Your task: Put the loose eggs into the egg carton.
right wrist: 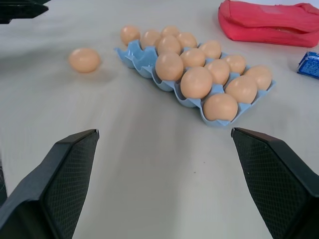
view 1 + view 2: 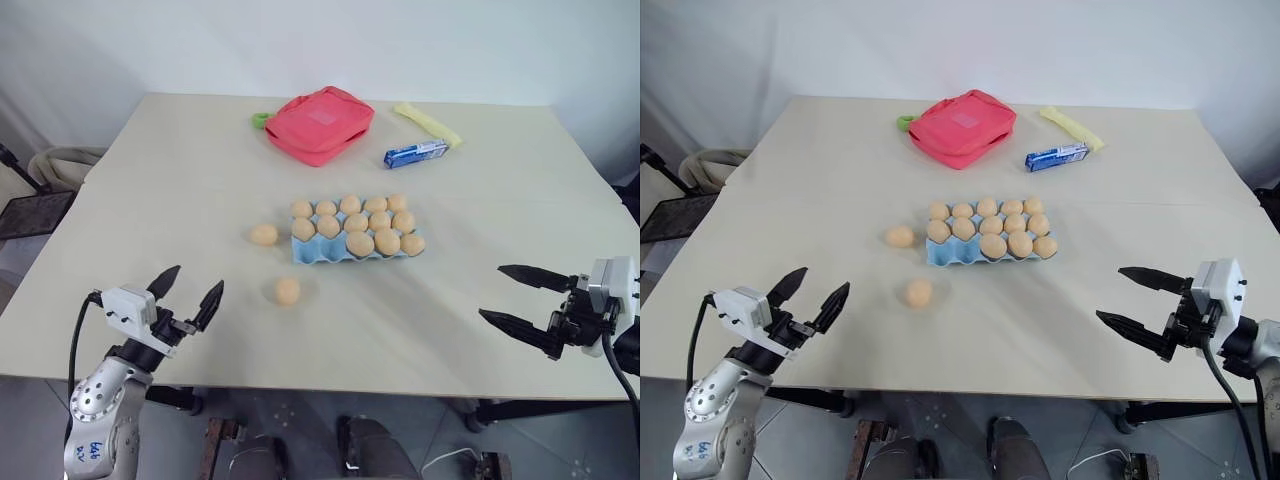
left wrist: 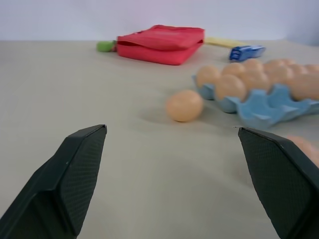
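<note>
A pale tabletop [image 2: 200,180] carries a light blue egg carton [image 2: 330,255] near its middle, with three rows of cups. Most of its cups hold tan-orange eggs. In the right wrist view two cups in the near row, at the end toward the loose eggs, look unfilled.

Two loose eggs lie on the bare tabletop on the robot's left of the carton. The first loose egg [image 2: 264,235] sits just beside the carton's left end, apart from it. The second loose egg [image 2: 287,291] lies nearer the robot, in front of the carton's left corner and well clear of it.

The left gripper [image 2: 190,295] hangs above the near left part of the tabletop, pointing forward, its jaws spread wide with nothing between them. The second loose egg is the thing nearest to it, a little to its right. The right gripper [image 2: 505,295] is over the near right edge, pointing in toward the centre, its jaws likewise wide apart and holding nothing. It is well apart from the carton.

At the far side of the tabletop lies a red pouch [image 2: 320,124], with a small green thing [image 2: 260,121] touching its left end. To the right of the pouch are a small blue-and-white packet [image 2: 416,154] and, behind that, a yellow object [image 2: 428,124] lying slantwise.
</note>
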Tool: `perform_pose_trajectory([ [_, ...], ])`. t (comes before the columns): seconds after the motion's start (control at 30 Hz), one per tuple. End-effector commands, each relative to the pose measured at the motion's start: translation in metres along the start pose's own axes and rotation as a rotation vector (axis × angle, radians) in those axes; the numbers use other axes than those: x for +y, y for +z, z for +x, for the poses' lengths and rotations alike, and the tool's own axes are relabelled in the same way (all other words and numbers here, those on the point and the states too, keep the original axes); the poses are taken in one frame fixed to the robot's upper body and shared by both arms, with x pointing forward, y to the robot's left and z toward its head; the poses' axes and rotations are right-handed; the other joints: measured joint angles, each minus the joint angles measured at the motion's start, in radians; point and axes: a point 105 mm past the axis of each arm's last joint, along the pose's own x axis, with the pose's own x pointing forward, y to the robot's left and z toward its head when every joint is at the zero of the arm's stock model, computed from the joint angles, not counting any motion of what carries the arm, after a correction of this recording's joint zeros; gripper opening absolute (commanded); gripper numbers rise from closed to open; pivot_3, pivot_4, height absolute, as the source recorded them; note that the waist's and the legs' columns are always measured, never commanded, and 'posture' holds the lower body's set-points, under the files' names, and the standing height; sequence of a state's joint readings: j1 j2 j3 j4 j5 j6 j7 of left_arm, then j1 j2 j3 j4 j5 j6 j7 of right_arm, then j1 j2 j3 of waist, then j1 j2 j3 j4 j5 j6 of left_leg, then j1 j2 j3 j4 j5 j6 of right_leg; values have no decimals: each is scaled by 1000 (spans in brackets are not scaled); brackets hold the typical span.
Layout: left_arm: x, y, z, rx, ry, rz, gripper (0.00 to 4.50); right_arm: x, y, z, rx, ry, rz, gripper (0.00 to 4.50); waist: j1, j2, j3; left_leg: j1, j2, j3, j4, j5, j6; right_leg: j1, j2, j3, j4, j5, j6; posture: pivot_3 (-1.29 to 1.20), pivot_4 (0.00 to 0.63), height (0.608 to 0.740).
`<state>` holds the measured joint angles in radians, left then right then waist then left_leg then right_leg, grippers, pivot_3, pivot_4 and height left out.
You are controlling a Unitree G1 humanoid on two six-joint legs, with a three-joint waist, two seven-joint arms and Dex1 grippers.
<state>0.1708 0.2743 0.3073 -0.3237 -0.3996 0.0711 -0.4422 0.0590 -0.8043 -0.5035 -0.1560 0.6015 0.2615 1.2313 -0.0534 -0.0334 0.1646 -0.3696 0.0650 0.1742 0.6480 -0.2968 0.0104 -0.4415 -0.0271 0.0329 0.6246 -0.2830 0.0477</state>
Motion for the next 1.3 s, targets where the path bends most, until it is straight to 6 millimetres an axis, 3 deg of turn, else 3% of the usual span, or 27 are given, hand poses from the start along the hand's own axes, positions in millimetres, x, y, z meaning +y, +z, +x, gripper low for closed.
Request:
perform_pose_trajectory([
  [0.03,-11,11,4,-44,41,41,4500,-5,16,-10,-16,-31,-59,4452,0,0,0,0,0,0,0,0,0,0,0,0,0,0,0,0,150,740],
  [0.17,-46,16,8,-50,-35,-45,4500,-5,16,-12,-6,-41,-49,4452,-1,-1,1,0,-1,-1,1,0,0,3,0,1,-5,0,-1,0,150,740],
  [0.27,-63,11,3,-17,-135,-16,4500,-5,15,-12,0,-40,-47,4452,-4,-1,1,0,-1,0,0,-1,1,4,0,1,-6,-1,-2,0,150,740],
  [0.4,-73,3,-3,67,-207,-35,4500,-6,18,-10,3,-42,-51,4452,-4,-1,1,1,-1,-1,0,-1,1,4,1,1,-6,-2,-4,0,150,740],
  [0.5,-74,-7,-10,188,-221,-50,4500,-9,19,-11,18,-45,-58,4452,-3,-1,1,1,-1,-1,0,-1,1,4,0,1,-6,-3,-6,0,150,740],
  [0.63,-73,-9,-9,212,-227,-45,4500,-10,21,-10,21,-47,-61,4452,-3,-1,1,1,-1,-1,1,-1,1,5,0,1,-7,-5,-8,0,150,740],
  [0.97,-81,-5,30,110,-363,28,4500,-8,24,-3,11,-61,-67,4452,1,-1,1,1,-1,-1,1,-1,1,6,0,1,-7,-5,-8,0,150,740],
  [1.3,-94,-37,61,199,-433,-13,4500,-7,25,-7,16,-96,-76,4452,1,0,0,1,0,-2,0,0,3,5,0,0,-5,1,2,0,150,740],
])
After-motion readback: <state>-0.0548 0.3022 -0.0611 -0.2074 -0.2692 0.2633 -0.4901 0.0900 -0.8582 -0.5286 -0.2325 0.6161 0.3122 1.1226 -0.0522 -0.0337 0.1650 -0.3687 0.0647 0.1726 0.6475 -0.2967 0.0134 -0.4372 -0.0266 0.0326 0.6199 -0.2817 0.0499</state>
